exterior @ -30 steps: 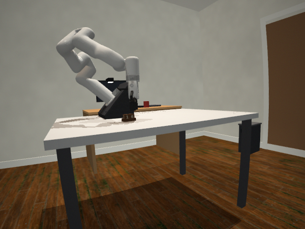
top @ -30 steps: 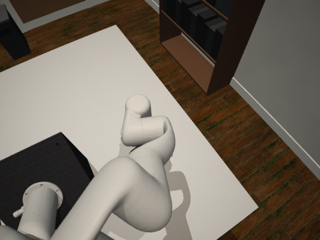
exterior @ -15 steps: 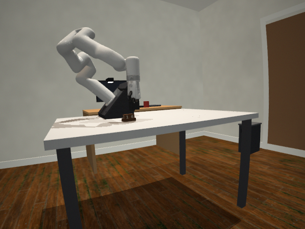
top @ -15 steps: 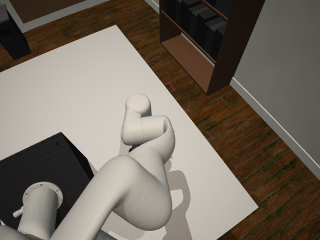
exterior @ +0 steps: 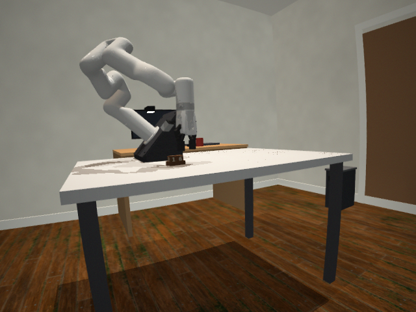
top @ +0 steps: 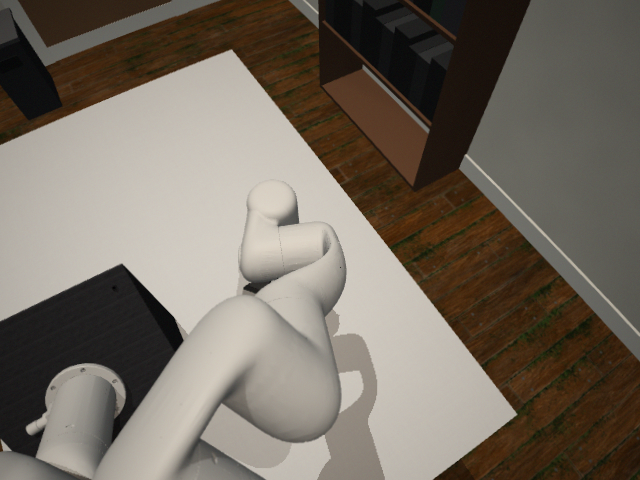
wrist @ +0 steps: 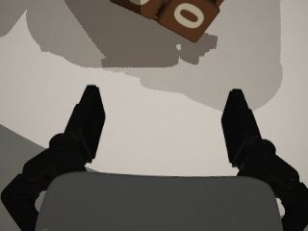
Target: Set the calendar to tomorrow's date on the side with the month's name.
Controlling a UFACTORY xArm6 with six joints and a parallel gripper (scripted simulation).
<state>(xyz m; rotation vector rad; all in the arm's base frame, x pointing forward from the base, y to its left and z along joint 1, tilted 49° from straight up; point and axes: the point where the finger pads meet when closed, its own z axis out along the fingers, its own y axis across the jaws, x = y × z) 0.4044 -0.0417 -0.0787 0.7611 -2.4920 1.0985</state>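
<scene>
The calendar [wrist: 166,2] is a small brown tray holding two brown cubes side by side. In the wrist view both top faces show a white 0. In the exterior view it [exterior: 175,160] stands on the white table, its near side showing 1 and 6. My gripper [wrist: 164,102] hangs above the table beside the calendar, fingers wide open and empty, apart from the cubes. In the exterior view the gripper [exterior: 188,141] points down just behind and to the right of the calendar. In the top view my arm [top: 289,248] hides the calendar.
The black robot base block [top: 77,330] sits on the table near the calendar. A bookshelf [top: 413,77] stands beyond the table's edge. A wooden desk with a monitor and a red cup [exterior: 199,142] stands behind the table.
</scene>
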